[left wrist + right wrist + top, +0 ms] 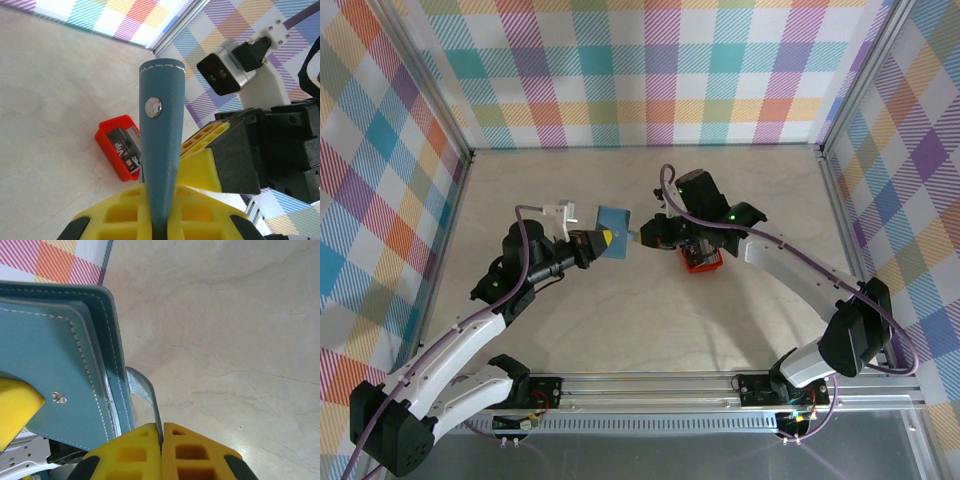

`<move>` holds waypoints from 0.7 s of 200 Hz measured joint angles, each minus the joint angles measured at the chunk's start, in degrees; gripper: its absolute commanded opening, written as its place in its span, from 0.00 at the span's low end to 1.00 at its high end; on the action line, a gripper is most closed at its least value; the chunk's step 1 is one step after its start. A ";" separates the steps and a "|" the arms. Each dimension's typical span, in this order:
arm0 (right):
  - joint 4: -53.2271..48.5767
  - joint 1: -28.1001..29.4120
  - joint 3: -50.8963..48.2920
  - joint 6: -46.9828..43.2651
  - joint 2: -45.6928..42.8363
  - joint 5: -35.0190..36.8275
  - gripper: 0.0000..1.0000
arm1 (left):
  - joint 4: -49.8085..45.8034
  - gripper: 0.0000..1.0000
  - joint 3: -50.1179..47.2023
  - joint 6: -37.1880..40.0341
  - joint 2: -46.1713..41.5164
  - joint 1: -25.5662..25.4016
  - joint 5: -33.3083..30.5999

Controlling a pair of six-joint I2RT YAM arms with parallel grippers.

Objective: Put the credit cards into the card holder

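Left gripper [601, 239] is clamped shut on the card holder [613, 221], mid-table. Right gripper [162, 440] is pinched shut on the holder's blue-grey strap [144, 390]. The strap's long axis points left at the holder's edge, its end attached there. The right arm is the nearer for insertion. The cards lie in the red tray [107, 134], just right.

Tally: 1 blue-teal stitched fold-over card holder [612, 218]. 1 small red plastic tray [107, 136]. Thin flat rect. cards: prob. 2 in the tray, i.e. 1 dark card [121, 150] printed "VIP" and 1 pale card edge [134, 136] behind it; exact no. in there can't be told. 2 yellow-fingered grippers: left gripper [607, 239], right gripper [638, 237].
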 measured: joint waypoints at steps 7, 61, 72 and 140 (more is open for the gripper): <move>-0.20 -0.13 -0.31 -0.26 0.02 0.04 0.00 | 0.83 0.00 -0.85 -0.35 0.35 0.02 -0.02; -1.90 0.33 -2.03 -1.79 3.45 3.74 0.00 | 8.94 0.00 -9.62 -3.69 4.02 0.00 -1.79; -2.38 0.48 -2.05 -2.14 4.98 4.72 0.00 | 10.78 0.00 -11.06 -4.24 5.07 -0.07 -1.86; -3.69 2.84 -2.03 -2.29 13.55 11.08 0.00 | 18.93 0.00 -16.63 -6.08 12.81 -0.26 -2.64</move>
